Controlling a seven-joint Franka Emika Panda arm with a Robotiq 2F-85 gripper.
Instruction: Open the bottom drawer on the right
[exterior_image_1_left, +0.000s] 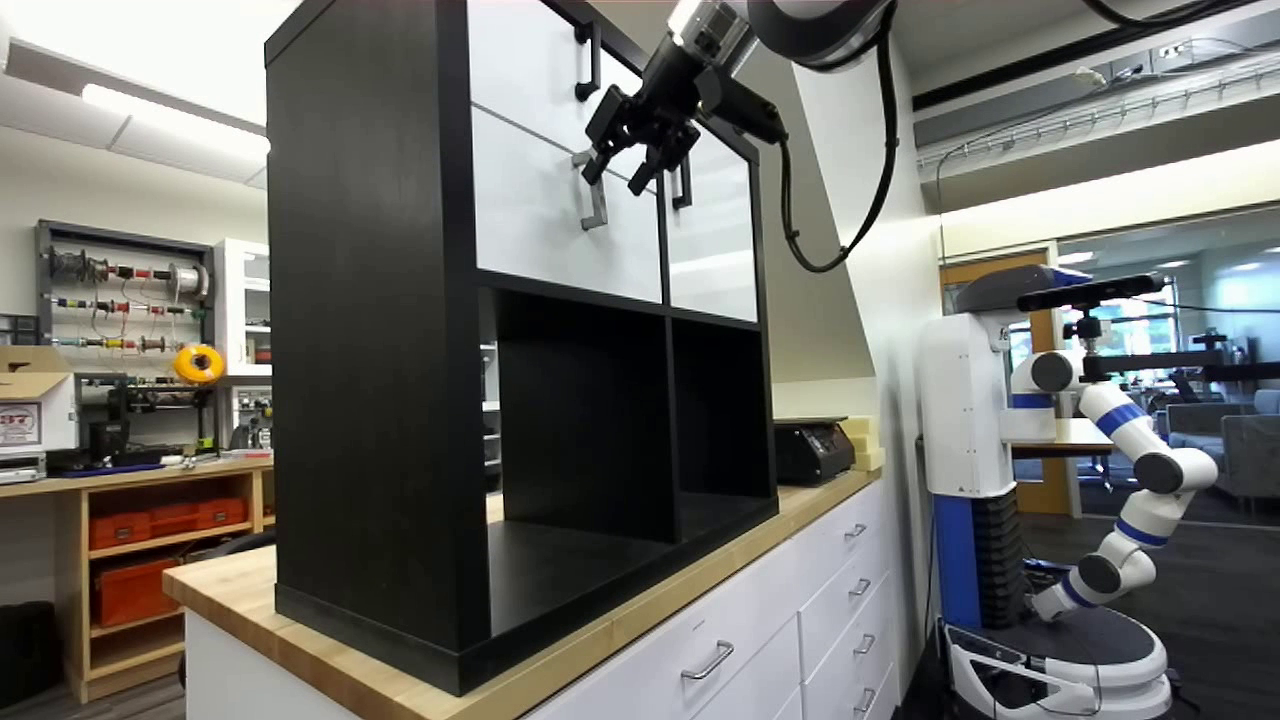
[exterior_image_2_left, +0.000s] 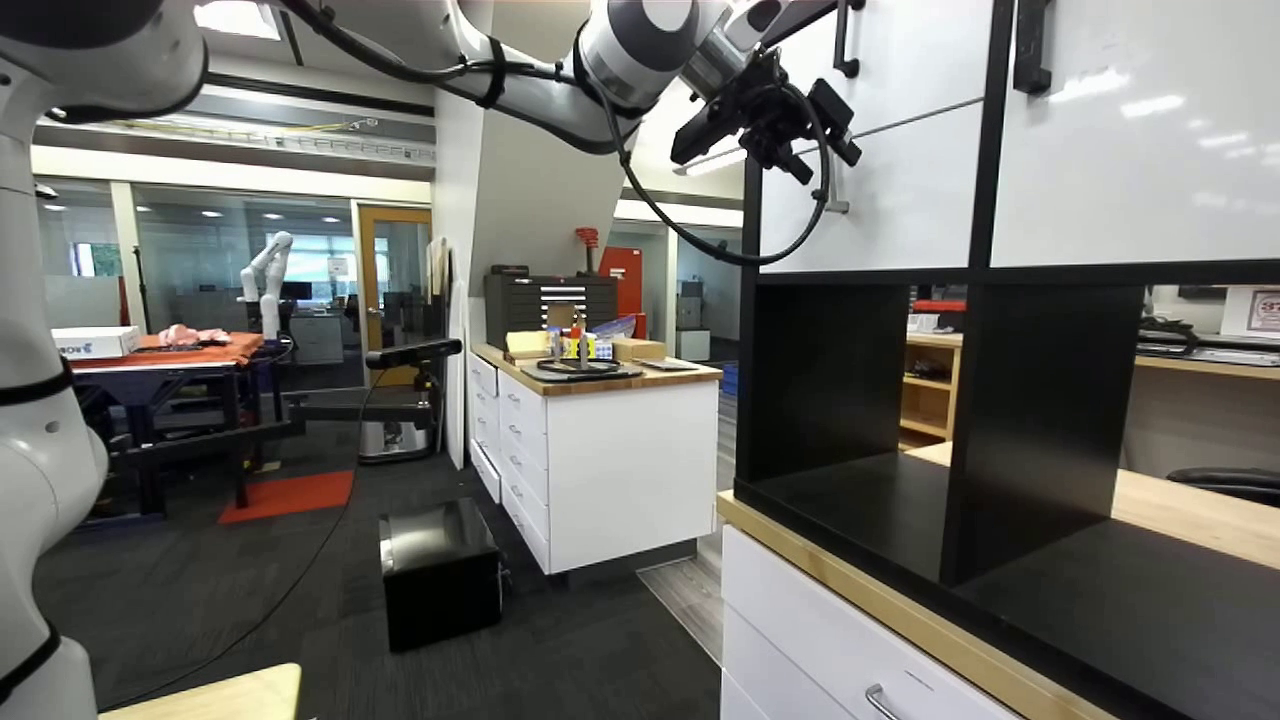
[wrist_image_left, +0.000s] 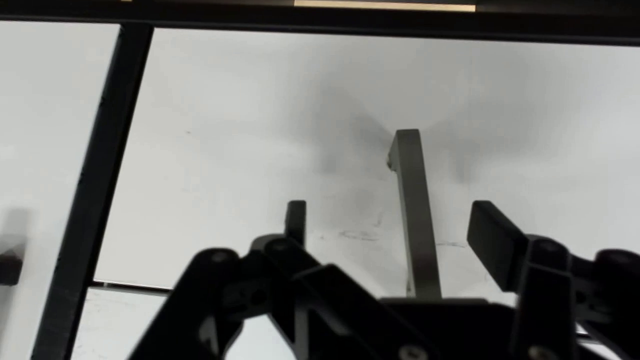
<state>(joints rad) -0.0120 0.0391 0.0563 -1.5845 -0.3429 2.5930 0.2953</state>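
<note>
A lower white drawer (exterior_image_1_left: 540, 225) in a black cabinet looks shut and flush; it also shows in an exterior view (exterior_image_2_left: 905, 205) and the wrist view (wrist_image_left: 235, 130). Its grey upright bar handle (wrist_image_left: 419, 215) is in the wrist view, and partly behind the gripper in both exterior views (exterior_image_1_left: 597, 208) (exterior_image_2_left: 838, 195). My gripper (wrist_image_left: 388, 210) is open and empty in front of this drawer. The handle appears between the two spread fingers, nearer the right one, touching neither. Its upper end is hidden behind the gripper body. I cannot tell the exact depth gap. The gripper also shows in both exterior views (exterior_image_1_left: 615, 183) (exterior_image_2_left: 828, 166).
An upper white drawer (exterior_image_1_left: 520, 60) with a black handle (exterior_image_1_left: 590, 62) sits above. A white panel (exterior_image_2_left: 1150, 150) with a black handle (exterior_image_2_left: 1030, 50) is beside it, past a black divider (wrist_image_left: 97, 180). Below are open black compartments (exterior_image_1_left: 590, 430) on a wooden counter (exterior_image_1_left: 230, 590).
</note>
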